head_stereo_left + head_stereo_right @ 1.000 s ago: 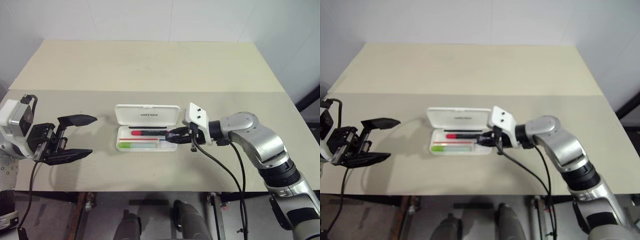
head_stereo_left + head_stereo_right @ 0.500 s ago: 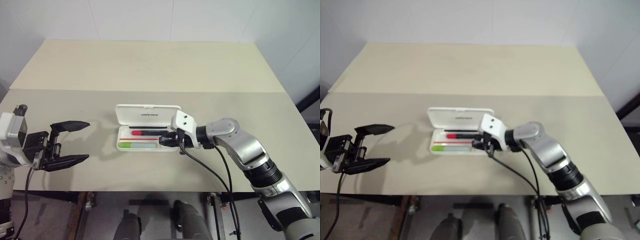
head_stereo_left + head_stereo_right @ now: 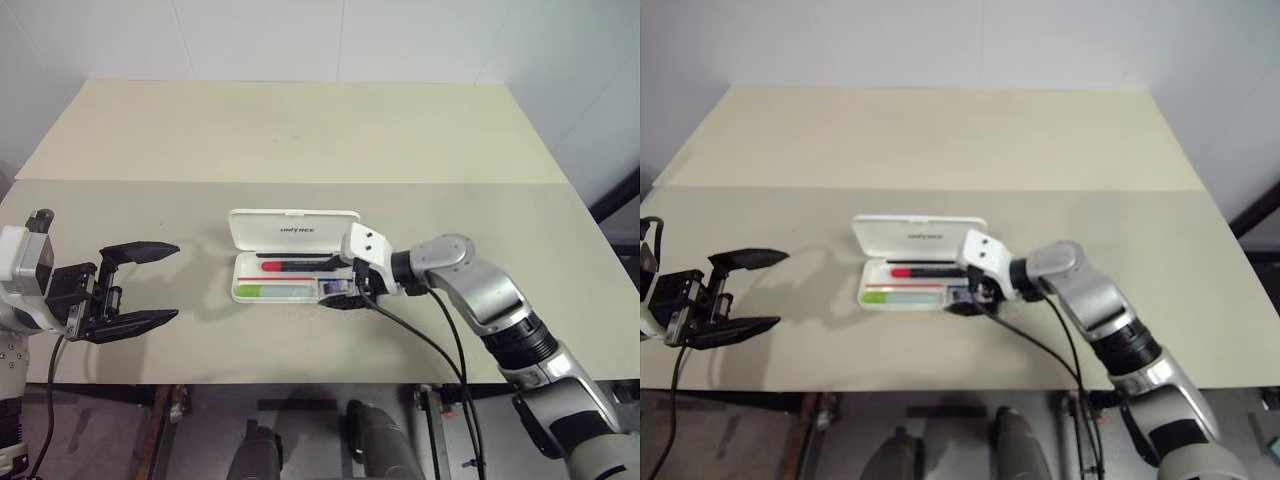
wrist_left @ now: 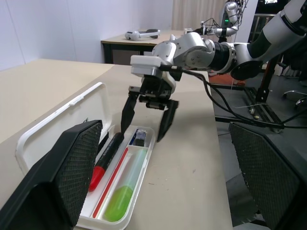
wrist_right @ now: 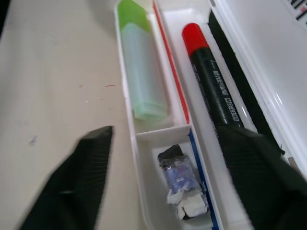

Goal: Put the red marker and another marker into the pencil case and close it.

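A: Head views. The pencil case (image 3: 295, 228) lies open mid-table, lid hinged back on the far side. The red marker (image 3: 292, 266) sits in the far channel, the green marker (image 3: 274, 290) in the near one.

B: Right gripper (image 3: 338, 285)?

A: At the case's right end, fingers spread, nothing held. Left gripper (image 3: 150, 283) well off to the left, jaws wide, empty.

B: Left wrist view?

A: Right gripper (image 4: 145, 124) points down at the case's right end, one finger inside the tray, one outside the near wall. Both markers lie flat in the tray.

B: Right wrist view?

A: Its fingers (image 5: 91, 167) stand apart over the tray. Red marker in the lid-side channel, green marker on the other side of the red-and-blue divider (image 5: 171, 86). A small crumpled item (image 5: 181, 182) fills the end compartment.
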Robot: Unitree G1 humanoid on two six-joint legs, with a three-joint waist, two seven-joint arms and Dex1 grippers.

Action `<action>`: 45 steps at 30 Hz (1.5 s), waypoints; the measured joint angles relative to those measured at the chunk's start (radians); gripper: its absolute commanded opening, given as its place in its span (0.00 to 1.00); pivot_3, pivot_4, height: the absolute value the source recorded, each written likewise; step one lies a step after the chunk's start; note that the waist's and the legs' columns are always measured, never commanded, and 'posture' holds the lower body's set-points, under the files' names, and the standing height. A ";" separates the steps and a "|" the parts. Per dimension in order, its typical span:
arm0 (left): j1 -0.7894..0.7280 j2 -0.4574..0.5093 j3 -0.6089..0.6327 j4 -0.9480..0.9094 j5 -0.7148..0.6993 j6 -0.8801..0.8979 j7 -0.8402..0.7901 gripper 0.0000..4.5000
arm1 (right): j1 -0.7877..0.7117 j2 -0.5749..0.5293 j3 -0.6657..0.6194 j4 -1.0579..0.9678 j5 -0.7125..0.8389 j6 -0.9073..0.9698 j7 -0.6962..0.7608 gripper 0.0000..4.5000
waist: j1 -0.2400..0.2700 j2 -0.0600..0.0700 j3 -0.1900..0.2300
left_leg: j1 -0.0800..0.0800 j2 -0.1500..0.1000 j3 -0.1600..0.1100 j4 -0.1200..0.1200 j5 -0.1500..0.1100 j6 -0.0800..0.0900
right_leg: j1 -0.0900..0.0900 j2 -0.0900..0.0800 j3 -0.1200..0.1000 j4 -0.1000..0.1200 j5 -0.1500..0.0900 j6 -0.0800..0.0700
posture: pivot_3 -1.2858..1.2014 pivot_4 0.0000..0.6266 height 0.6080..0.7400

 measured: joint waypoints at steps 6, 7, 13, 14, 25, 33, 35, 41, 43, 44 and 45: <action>-0.008 0.000 -0.001 -0.001 0.000 0.000 0.001 1.00 | 0.001 -0.011 -0.024 -0.061 0.031 0.039 0.001 1.00 | 0.000 0.000 0.000 | 0.000 0.000 0.000 0.000 0.000 0.000 | 0.000 0.000 0.000 0.000 0.000 0.000 | 0.52 0.24 1.00; -0.010 0.000 -0.001 -0.001 0.000 0.000 0.001 1.00 | 0.002 -0.015 -0.035 -0.074 0.041 0.045 0.001 1.00 | 0.000 0.000 0.000 | 0.000 0.000 0.000 0.000 0.000 0.000 | 0.000 0.000 0.000 0.000 0.000 0.000 | 0.52 0.24 1.00; -0.012 -0.001 -0.002 -0.002 0.040 -0.002 0.068 1.00 | 0.028 -0.086 -0.102 -0.157 0.102 0.080 0.015 1.00 | 0.004 0.000 0.000 | 0.000 0.000 0.000 0.000 0.000 0.001 | 0.000 0.000 0.000 -0.001 0.000 0.000 | 0.52 0.24 1.00; -0.015 -0.001 -0.002 -0.001 0.048 -0.003 0.081 1.00 | 0.037 -0.096 -0.107 -0.166 0.110 0.081 0.016 1.00 | 0.004 0.000 0.000 | 0.000 0.000 0.000 0.000 0.000 0.001 | 0.000 0.000 0.000 -0.001 0.000 0.000 | 0.52 0.24 1.00; -0.109 -0.028 -0.007 0.044 0.073 -0.020 0.158 0.91 | 0.046 -0.116 -0.190 -0.181 0.156 0.074 -0.009 1.00 | 0.011 0.000 0.000 | 0.000 0.000 0.000 0.001 0.000 0.001 | 0.000 0.000 0.000 -0.002 0.000 0.000 | 0.52 0.24 1.00; -0.248 -0.027 -0.034 0.272 0.183 -0.117 0.188 0.34 | 0.173 -0.137 -0.343 -0.183 0.198 -0.056 -0.025 1.00 | 0.029 0.000 0.000 | -0.001 0.000 0.000 0.000 0.000 0.001 | 0.000 0.000 -0.001 -0.002 0.000 0.001 | 0.52 0.24 1.00; -0.289 -0.028 -0.046 0.332 0.206 -0.143 0.187 0.20 | 0.199 -0.158 -0.344 -0.183 0.197 -0.063 -0.021 1.00 | 0.027 0.000 0.000 | -0.001 -0.001 0.001 0.001 0.000 0.001 | 0.000 0.000 0.000 -0.003 0.001 0.002 | 0.52 0.24 1.00; -0.443 -0.045 -0.089 0.533 0.262 -0.222 0.173 0.00 | 0.235 -0.170 -0.364 -0.192 0.201 -0.098 -0.022 1.00 | 0.022 0.000 0.000 | 0.000 0.000 0.001 0.001 0.000 0.001 | 0.000 0.000 0.000 -0.001 0.001 0.002 | 0.52 0.24 1.00; -0.500 -0.056 -0.101 0.622 0.291 -0.258 0.169 0.00 | 0.257 -0.173 -0.376 -0.200 0.213 -0.112 -0.022 1.00 | 0.025 0.000 0.000 | 0.000 0.000 0.001 0.001 0.000 0.001 | 0.000 0.000 -0.001 -0.001 0.001 0.002 | 0.52 0.24 1.00; -0.519 -0.059 -0.107 0.658 0.304 -0.276 0.171 0.00 | 0.265 -0.175 -0.380 -0.204 0.217 -0.119 -0.022 1.00 | 0.025 0.000 0.000 | -0.001 0.000 0.001 0.001 0.000 0.001 | 0.000 0.000 0.000 -0.001 0.001 0.002 | 0.52 0.24 1.00; -0.549 -0.064 -0.114 0.708 0.323 -0.296 0.175 0.00 | 0.276 -0.179 -0.384 -0.207 0.220 -0.121 -0.022 1.00 | 0.026 -0.001 0.000 | -0.001 -0.001 0.001 0.001 0.000 0.001 | 0.001 0.000 -0.001 -0.001 0.001 0.002 | 0.52 0.24 1.00</action>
